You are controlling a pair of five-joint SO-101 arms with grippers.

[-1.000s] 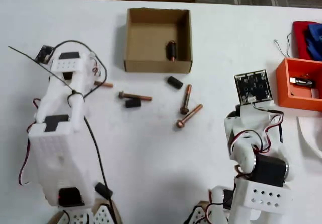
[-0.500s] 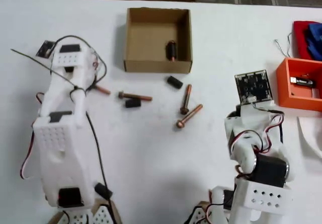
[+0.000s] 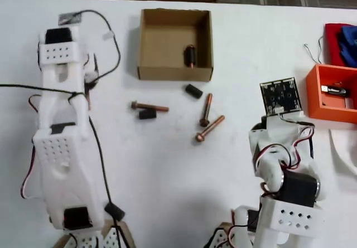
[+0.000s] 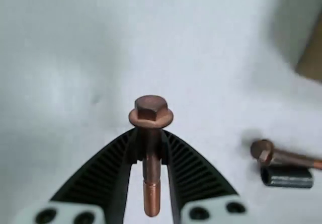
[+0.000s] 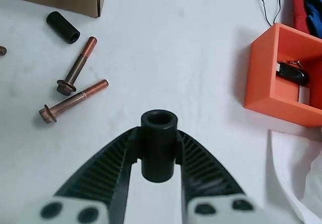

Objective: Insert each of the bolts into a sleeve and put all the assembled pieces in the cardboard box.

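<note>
Three copper-coloured bolts are lying loose on your white desk (image 3: pixel 167 192) in the high view. The first bolt (image 3: pixel 149 107) is lying just beside a stubby black sleeve (image 3: pixel 147 114) near the middle. The second bolt (image 3: pixel 206 110) and third bolt (image 3: pixel 210 128) are lying with their heads close together. A spare sleeve (image 3: pixel 194 91) is sitting just beside the cardboard box (image 3: pixel 146 42), which is standing by the far edge and holding one assembled piece (image 3: pixel 190 56).

In your left wrist view, the left gripper (image 4: pixel 150 136) is clenching its ribbed fingers on a gripped bolt (image 4: pixel 151 110), with the flanged hex head sticking out past the tips.

In your right wrist view, the right gripper (image 5: pixel 158 156) is grasping a tubular gripped sleeve (image 5: pixel 159 126), its open bore showing. The orange bin (image 5: pixel 261 68) by the right edge is holding a small dark object (image 5: pixel 289 72).
</note>
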